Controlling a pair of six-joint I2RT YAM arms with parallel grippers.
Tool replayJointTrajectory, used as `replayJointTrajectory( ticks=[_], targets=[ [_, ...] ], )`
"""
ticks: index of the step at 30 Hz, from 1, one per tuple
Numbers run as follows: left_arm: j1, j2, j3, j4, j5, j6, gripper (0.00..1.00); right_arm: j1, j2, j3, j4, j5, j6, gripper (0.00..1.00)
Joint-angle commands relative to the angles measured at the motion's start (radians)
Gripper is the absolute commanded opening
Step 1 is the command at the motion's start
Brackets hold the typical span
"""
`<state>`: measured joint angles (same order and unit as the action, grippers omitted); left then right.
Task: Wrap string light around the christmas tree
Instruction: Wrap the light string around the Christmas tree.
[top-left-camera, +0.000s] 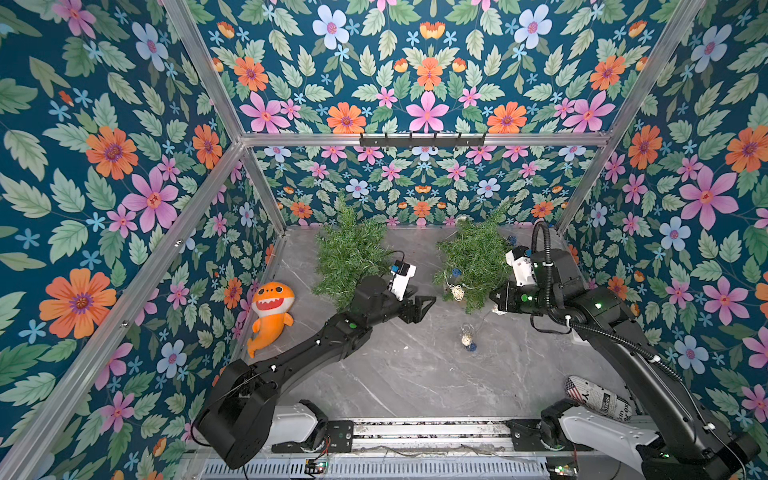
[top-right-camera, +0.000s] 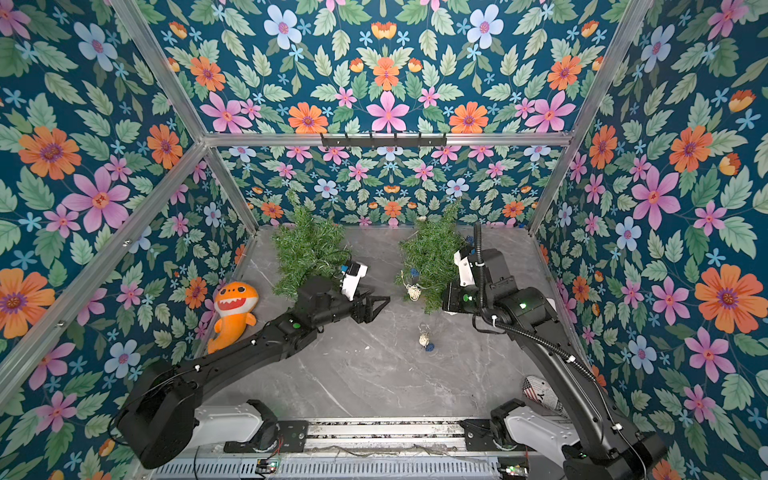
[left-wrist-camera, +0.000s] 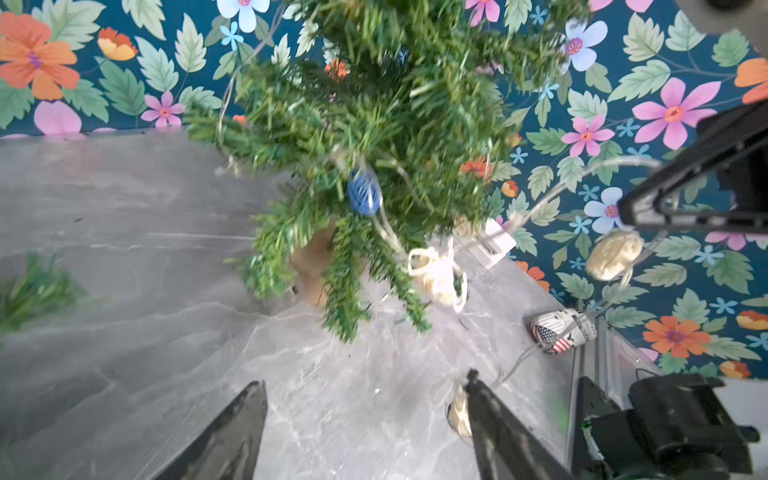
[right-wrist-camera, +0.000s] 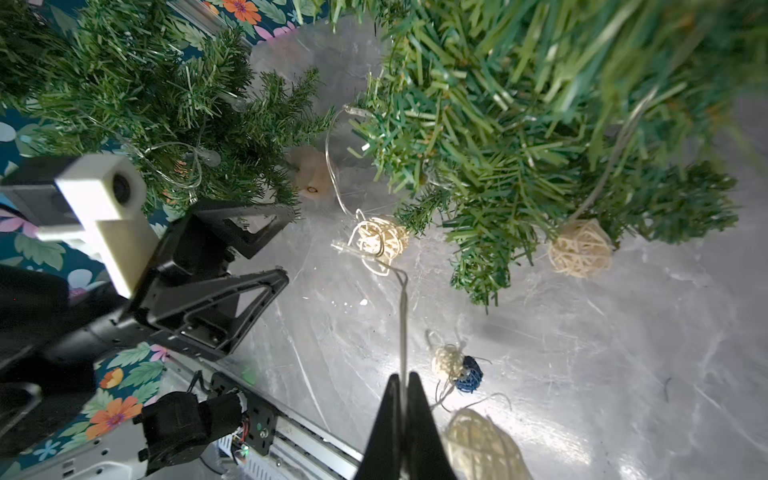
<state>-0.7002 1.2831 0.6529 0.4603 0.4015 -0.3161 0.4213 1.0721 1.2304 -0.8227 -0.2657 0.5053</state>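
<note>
A: What sits furthest left?
B: An orange toy shark (top-left-camera: 271, 309), lying on the grey worktop (top-left-camera: 407, 374) close against the left wall

A: And beside it?
B: The left tree (top-left-camera: 349, 253), standing near the back wall. In both top views the left arm (top-left-camera: 316, 345) crosses in front of its lower branches

A: How is the left pincer?
B: The left pincer (top-left-camera: 424, 309) is released, jaws spread with nothing between them. It hovers over the worktop between the two trees, and in the left wrist view marble shows between its fingers (left-wrist-camera: 232, 432), with a cream ball by the inner edge of the right-hand one

A: Where is the string light?
B: The string light (right-wrist-camera: 402, 316) is partly on the right tree (top-left-camera: 476, 253), which stands near the back wall, right of centre. A blue ball (top-left-camera: 456, 272) sits among the branches and a cream ball (top-left-camera: 457, 293) dangles at the lower front. A cream-and-blue pair (top-left-camera: 468, 340) lies on the worktop in front of the tree, apart from it

A: And the right pincer?
B: The right pincer (right-wrist-camera: 402, 376) is clenched on the string light's thin wire, near the tree's lower front edge. The wire runs from the fingertips to a cream ball under the branches, and a larger, blurred cream ball is just beside the pincer

A: Anything further right?
B: A newsprint roll (top-left-camera: 596, 399) with a flag on it, lying at the front right of the worktop, partly behind the right arm (top-left-camera: 623, 345)
</note>
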Motion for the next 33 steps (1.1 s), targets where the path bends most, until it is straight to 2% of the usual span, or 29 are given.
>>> replayJointTrajectory(
  ticks=[1,6,10,15,23,28,33],
  targets=[
    [-0.04,0.0,-0.065,0.232,0.005,0.004,0.73,0.0,-0.015,-0.032,0.076,-0.073,0.083,0.0],
    [-0.163,0.047,-0.143,0.346,-0.022,0.088,0.75,0.0,-0.054,-0.058,0.105,-0.074,0.11,0.0],
    [-0.224,0.104,-0.117,0.322,-0.011,0.118,0.74,0.001,-0.065,-0.06,0.11,-0.108,0.123,0.0],
    [-0.304,0.171,-0.016,0.266,-0.083,0.2,0.74,0.0,-0.082,-0.049,0.085,-0.105,0.108,0.0],
    [-0.319,0.278,0.083,0.354,-0.044,0.183,0.7,-0.001,-0.1,-0.03,0.056,-0.129,0.072,0.0],
    [-0.315,0.246,0.061,0.32,-0.077,0.224,0.7,-0.002,-0.063,0.155,-0.136,0.139,-0.102,0.0],
    [-0.285,0.21,0.063,0.248,-0.1,0.242,0.67,-0.015,0.069,0.326,-0.211,0.281,-0.258,0.0]
  ],
)
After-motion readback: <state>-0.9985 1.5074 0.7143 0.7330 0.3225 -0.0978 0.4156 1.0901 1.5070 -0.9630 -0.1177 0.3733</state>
